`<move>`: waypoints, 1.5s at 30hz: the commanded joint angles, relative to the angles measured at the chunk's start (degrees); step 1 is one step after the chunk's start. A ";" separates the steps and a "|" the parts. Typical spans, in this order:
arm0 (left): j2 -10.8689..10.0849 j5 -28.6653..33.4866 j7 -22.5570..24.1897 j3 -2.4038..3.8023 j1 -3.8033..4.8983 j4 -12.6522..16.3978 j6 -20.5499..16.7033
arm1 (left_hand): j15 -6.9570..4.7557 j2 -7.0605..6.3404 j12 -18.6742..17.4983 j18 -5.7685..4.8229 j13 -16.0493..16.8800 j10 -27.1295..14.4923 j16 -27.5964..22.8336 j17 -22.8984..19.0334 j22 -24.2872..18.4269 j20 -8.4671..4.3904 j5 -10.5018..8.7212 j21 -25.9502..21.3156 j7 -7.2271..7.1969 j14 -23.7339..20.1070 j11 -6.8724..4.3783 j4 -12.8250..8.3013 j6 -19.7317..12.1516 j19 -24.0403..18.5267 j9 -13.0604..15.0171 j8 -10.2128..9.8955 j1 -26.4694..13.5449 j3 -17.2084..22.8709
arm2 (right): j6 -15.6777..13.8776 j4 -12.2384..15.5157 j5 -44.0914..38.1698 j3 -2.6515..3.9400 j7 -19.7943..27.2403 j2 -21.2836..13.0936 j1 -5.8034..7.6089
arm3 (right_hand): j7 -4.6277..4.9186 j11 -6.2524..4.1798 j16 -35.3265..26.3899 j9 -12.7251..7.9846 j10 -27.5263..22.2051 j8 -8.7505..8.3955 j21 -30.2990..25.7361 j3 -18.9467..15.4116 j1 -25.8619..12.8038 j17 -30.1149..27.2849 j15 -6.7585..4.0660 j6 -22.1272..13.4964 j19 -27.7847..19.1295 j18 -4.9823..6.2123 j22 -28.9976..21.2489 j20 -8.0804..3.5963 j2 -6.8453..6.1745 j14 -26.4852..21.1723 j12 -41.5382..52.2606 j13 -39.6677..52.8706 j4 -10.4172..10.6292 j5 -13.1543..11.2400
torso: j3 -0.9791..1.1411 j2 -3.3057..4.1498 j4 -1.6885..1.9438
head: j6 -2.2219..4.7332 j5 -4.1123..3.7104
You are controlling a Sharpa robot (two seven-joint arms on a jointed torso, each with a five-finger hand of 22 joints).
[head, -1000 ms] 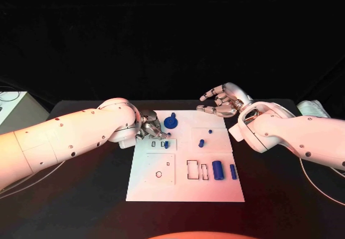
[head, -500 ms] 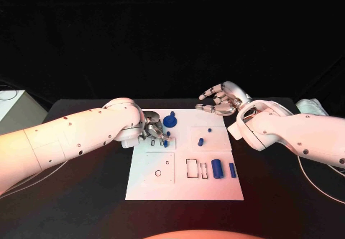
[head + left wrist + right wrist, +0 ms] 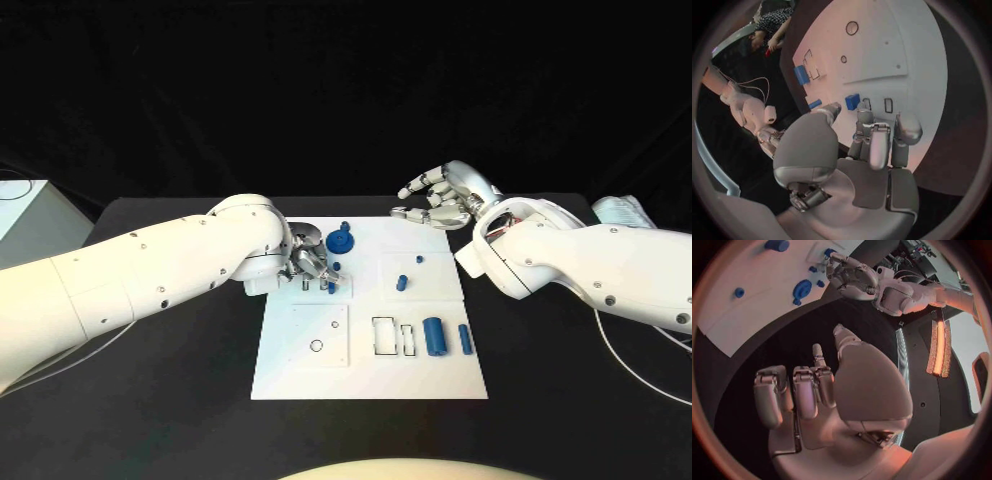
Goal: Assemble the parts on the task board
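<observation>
Item: small blue part (image 3: pixel 333 287), upper-left area of the task board (image 3: pixel 433 380) at frame centre, standing beside two narrow slots, left hand (image 3: pixel 306 262) fingertips on it, hold not discernible; seating likely wanted a straight, gentle press; right hand (image 3: pixel 444 200) hovered upper right, fingers loosely spread, empty.

White task board (image 3: pixel 433 375) with blue parts (image 3: pixel 434 335) on a black table (image 3: pixel 173 400), silver hands (image 3: pixel 447 200), white arms (image 3: pixel 130 280).
</observation>
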 commanded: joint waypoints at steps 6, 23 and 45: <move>0.55 0.67 -0.06 -0.07 0.06 -0.78 1.77 | -0.47 0.86 0.53 -0.83 0.38 0.13 0.50 7.93 0.26 0.05 0.41 0.48 -0.14 2.70 -0.21 -0.25 -0.47 0.43 0.84 0.47 2.21 0.78 | 1.19 -0.07 -0.26 0.02 -0.09 0.10 0.01 | 0.07 0.13 0.24 0.02 2.47 0.21 0.12 0.00 0.13 15.06 0.12 0.12 5.89 -0.83 15.08 0.21 -0.05 5.98 -0.18 11.85 0.47 0.16 | 0.00 0.05 0.00 | -0.17 -0.09; 1.31 1.41 -0.03 -0.26 0.01 -1.79 2.11 | -0.55 1.23 0.67 -0.88 0.59 0.25 0.64 8.09 0.51 0.01 0.40 0.60 -0.26 2.78 -0.32 -0.30 -0.48 0.56 1.35 0.61 3.29 1.33 | 1.54 -0.11 -0.26 0.02 -0.17 0.12 0.00 | 0.06 0.12 0.24 0.02 2.47 0.26 0.12 -0.04 0.03 15.06 0.12 0.12 5.89 -0.83 15.08 0.20 0.04 5.98 -0.17 11.86 0.54 0.16 | 0.04 -0.01 0.01 | -0.53 -0.20; 0.12 4.89 0.46 -0.30 -0.05 -1.33 -1.50 | -1.11 -0.98 0.20 -1.07 1.78 2.69 1.94 9.70 1.93 -0.52 0.30 1.51 -0.59 3.70 -0.89 -6.97 -0.56 1.16 8.16 0.87 11.96 25.12 | 1.74 -0.40 -0.11 0.02 -0.09 0.33 -0.01 | 0.04 0.11 0.24 0.02 2.49 0.33 0.12 -0.07 -0.05 15.06 0.10 0.12 5.89 -0.83 15.08 0.19 0.16 5.98 -0.15 11.87 0.58 0.18 | 0.03 0.00 0.03 | -0.63 -0.06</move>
